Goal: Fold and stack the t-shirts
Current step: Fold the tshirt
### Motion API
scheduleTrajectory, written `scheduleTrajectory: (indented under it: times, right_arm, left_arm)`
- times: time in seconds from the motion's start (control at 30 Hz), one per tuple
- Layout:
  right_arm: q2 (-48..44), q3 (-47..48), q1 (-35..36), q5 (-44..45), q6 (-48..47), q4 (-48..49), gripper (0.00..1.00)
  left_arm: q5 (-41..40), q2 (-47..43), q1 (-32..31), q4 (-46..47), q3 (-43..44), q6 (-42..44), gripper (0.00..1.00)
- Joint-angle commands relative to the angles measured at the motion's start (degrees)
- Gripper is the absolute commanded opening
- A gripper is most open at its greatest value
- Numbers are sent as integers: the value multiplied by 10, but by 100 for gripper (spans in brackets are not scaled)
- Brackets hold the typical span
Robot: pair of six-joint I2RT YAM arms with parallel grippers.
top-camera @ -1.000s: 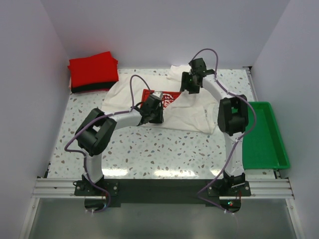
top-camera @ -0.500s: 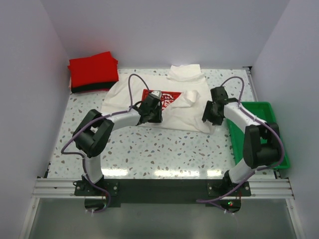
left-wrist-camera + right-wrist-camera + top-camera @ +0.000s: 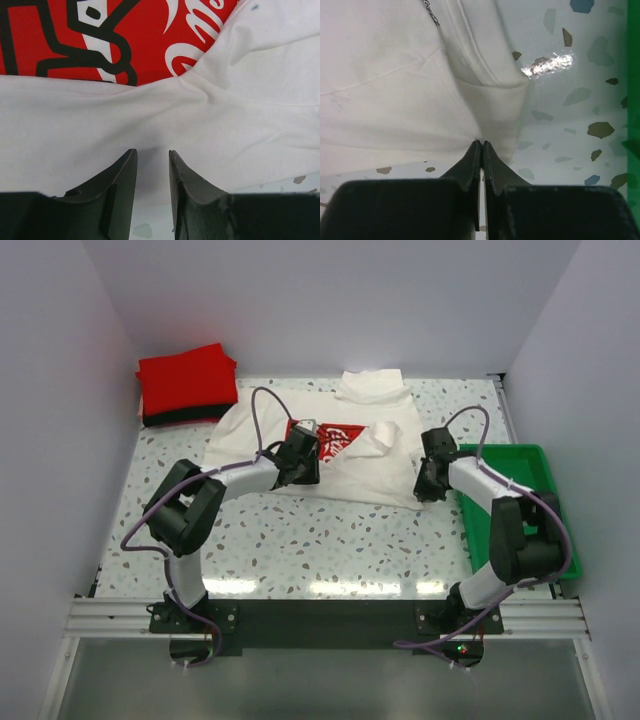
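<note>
Top view: the cream-white t-shirt (image 3: 370, 465) lies spread on the table (image 3: 330, 540). The folded red t-shirt (image 3: 187, 375) sits on the black t-shirt (image 3: 160, 420) at the far left corner.

Left wrist view: the left tool (image 3: 151, 152) is narrowly parted. Its tips rest on the cloth below the red print (image 3: 140, 35), with no fold seen between them.

Right wrist view: the right tool (image 3: 481, 144) is closed, pinching the cream-white t-shirt's near right hem.

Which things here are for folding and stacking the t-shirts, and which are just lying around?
For the job:
- cream-white t-shirt with red print, spread out in the middle
- folded red shirt, far left corner
- folded black shirt, under the red one

Just lying about:
- green plastic tray, on the right
</note>
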Motion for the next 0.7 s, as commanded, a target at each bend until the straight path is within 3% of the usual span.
scheduleTrajectory:
  times: [0.0, 0.27, 0.37, 0.57, 0.67]
  right_arm:
    - [-50, -1, -5, 65, -2, -22, 0]
    - [-85, -38, -41, 43, -8, -39, 3]
    - [-92, -42, -52, 25, -6, -41, 15]
    - [-158, -52, -55, -33, -10, -36, 51]
    - [-191, -56, -54, -72, -8, -31, 54]
  left_arm:
    - [-24, -16, 7, -2, -7, -21, 37]
    - [-25, -62, 18, 5, -45, -56, 37]
    - [-25, -119, 44, 10, -84, -87, 42]
    - [-67, -287, 142, -23, -202, -160, 54]
    - [-115, -363, 179, -53, -250, -193, 59]
